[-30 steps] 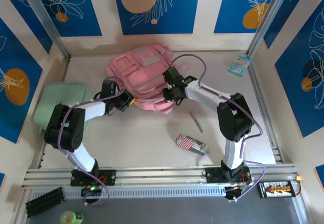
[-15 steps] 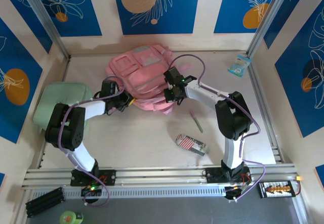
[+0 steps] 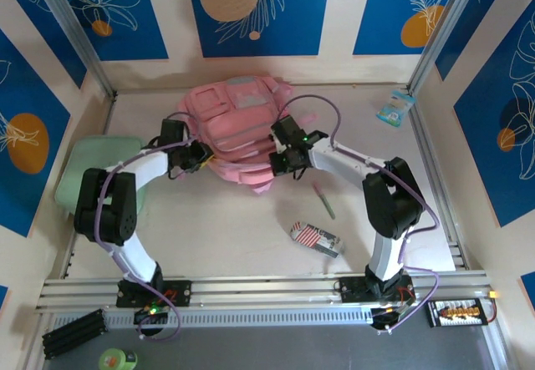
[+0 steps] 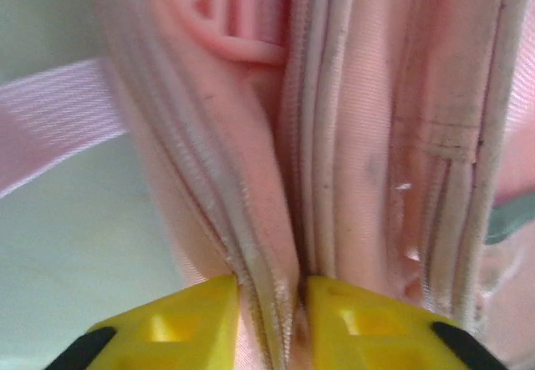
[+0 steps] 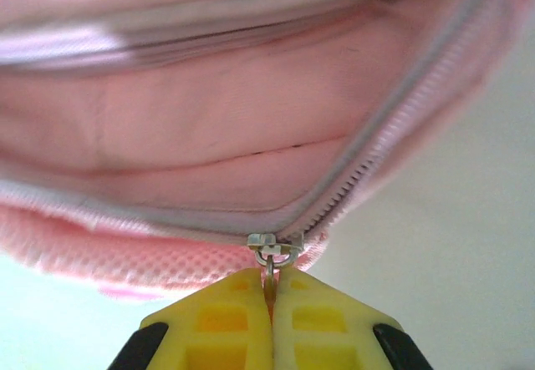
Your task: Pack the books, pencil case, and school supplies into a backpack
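The pink backpack (image 3: 238, 124) lies at the back middle of the table. My right gripper (image 5: 270, 282) is shut on its metal zipper pull (image 5: 272, 251) at the bag's right near corner, where the right gripper (image 3: 278, 163) meets the fabric. My left gripper (image 4: 272, 291) stands slightly open, with a fold of the backpack's zipper edge (image 4: 267, 245) between its jaws; in the top view the left gripper (image 3: 199, 156) is at the bag's left near side. The striped pencil case (image 3: 316, 238) and the green pen (image 3: 324, 200) lie on the table, right of centre. The books are out of view.
A mint-green flat case (image 3: 96, 169) lies at the left, under the left arm. A small blue packet (image 3: 394, 107) sits at the back right by the frame post. Bare table spreads in front of the backpack, left of the pencil case.
My left jaws have loosened on the fabric fold and the left arm has swung farther back. The backpack has turned a little clockwise. My right gripper stays shut on the zipper pull.
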